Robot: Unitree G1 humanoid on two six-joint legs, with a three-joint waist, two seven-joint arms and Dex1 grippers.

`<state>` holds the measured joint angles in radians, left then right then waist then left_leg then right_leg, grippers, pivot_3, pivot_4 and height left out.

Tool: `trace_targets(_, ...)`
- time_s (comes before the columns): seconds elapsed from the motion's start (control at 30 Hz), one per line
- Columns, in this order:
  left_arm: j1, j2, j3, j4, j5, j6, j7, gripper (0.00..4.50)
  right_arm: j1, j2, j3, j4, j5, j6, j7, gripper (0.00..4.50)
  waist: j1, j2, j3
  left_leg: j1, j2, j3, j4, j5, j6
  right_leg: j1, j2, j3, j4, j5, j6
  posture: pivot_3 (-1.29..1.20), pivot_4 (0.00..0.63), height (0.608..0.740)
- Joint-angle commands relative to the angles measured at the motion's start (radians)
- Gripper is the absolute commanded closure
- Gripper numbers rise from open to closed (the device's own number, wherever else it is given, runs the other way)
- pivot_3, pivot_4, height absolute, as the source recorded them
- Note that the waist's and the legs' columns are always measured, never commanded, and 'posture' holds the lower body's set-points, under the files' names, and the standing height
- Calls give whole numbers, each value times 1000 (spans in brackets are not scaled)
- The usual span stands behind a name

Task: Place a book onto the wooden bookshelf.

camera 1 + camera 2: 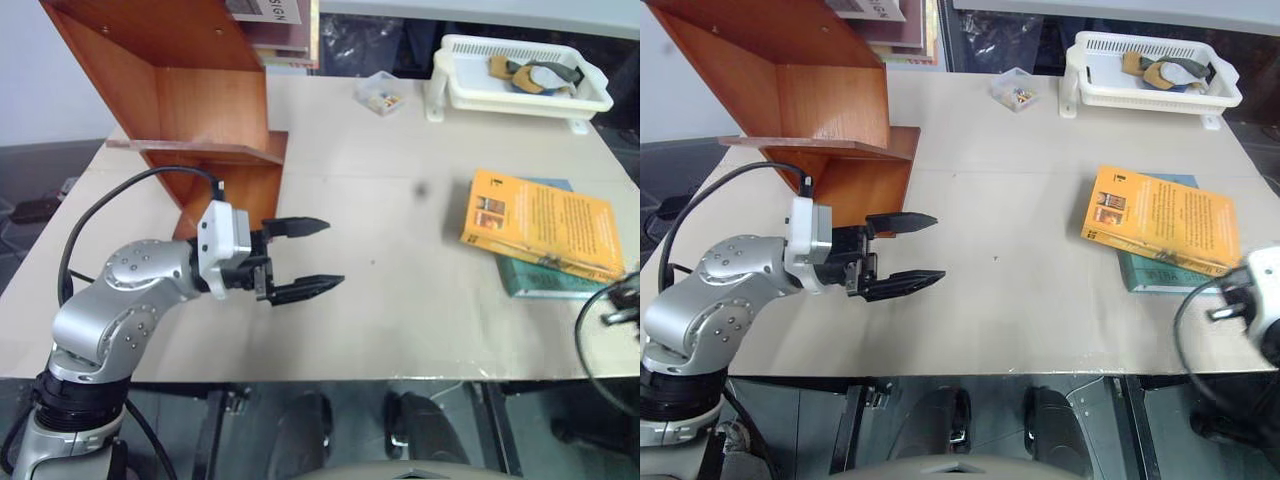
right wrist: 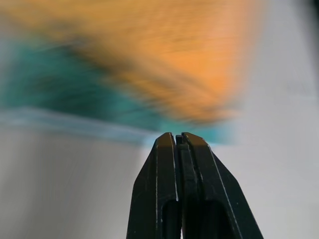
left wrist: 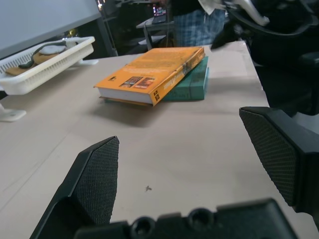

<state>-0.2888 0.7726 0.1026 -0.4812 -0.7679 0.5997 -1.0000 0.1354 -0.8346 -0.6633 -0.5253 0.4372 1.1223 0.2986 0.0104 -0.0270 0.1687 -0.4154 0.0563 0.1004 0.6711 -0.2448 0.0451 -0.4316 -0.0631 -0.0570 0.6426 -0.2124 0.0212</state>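
Observation:
The orange-yellow book [image 1: 540, 225] lies flat on a teal-green book [image 1: 552, 283] at the right of the table. In the right wrist view my right gripper [image 2: 177, 135] is shut and empty, just short of the blurred orange book [image 2: 164, 59] and the teal one [image 2: 75, 89]. The reddish-brown wooden bookshelf [image 1: 190, 110] stands at the far left. My left gripper [image 1: 335, 254] hovers in front of the shelf, open and empty, pointing across the table toward the book [image 3: 149, 72]. Its two fingers [image 3: 94, 179] stand wide apart in the left wrist view.
A white plastic basket [image 1: 500, 100] holding a few items sits at the far right corner. A small clear box [image 1: 380, 93] lies beside it. The table [image 1: 380, 200] is bare between the shelf and the books. A black cable [image 1: 600, 330] loops at the right edge.

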Motion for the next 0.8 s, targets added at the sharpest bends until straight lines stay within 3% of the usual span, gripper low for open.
trace_targets(0.03, 0, -5, 9, -38, -4, -14, 13, 0, -134, -38, -30, 106, -11, 51, -23, 4387, 2, 0, 0, 0, 0, 0, 0, 0, 0, 0, 0, 0, 0, 0, 0, 0, 150, 740)
trace_targets(0.23, -5, -10, 20, -40, -13, -6, 30, 0, -458, -146, 97, 429, -40, 177, -36, 4387, 0, 3, 2, -1, -1, 1, -1, 0, 0, -1, 0, 2, 0, 0, 0, 0, 150, 740)
trace_targets(0.37, -6, -15, 14, -42, -7, -9, 36, 0, -756, -103, 156, 733, -64, 141, -68, 4387, -5, 3, 2, -1, -1, 2, -1, 0, 0, -1, 1, 2, 0, 0, 0, 0, 150, 740)
trace_targets(0.43, -8, -14, 16, -47, -10, -6, 39, 0, -826, -100, 209, 822, -87, 105, -54, 4387, -6, 3, 2, -1, 0, 1, -1, 0, 0, -1, 1, 2, 0, 1, 0, 0, 150, 740)
trace_targets(0.6, 8, -4, 32, -62, -18, -1, 45, 0, -841, -126, 276, 874, -101, 91, 1, 4387, 5, 3, 2, -3, -1, 0, -2, 0, 0, -1, 1, 0, -1, 5, 0, 0, 150, 740)
trace_targets(0.8, 41, 7, 51, -80, -32, 4, 52, 0, -664, -194, 293, 628, -23, 194, 146, 4387, 3, 3, 2, -3, -1, 1, -1, 0, 0, -1, 0, 1, -2, 4, 2, 0, 150, 740)
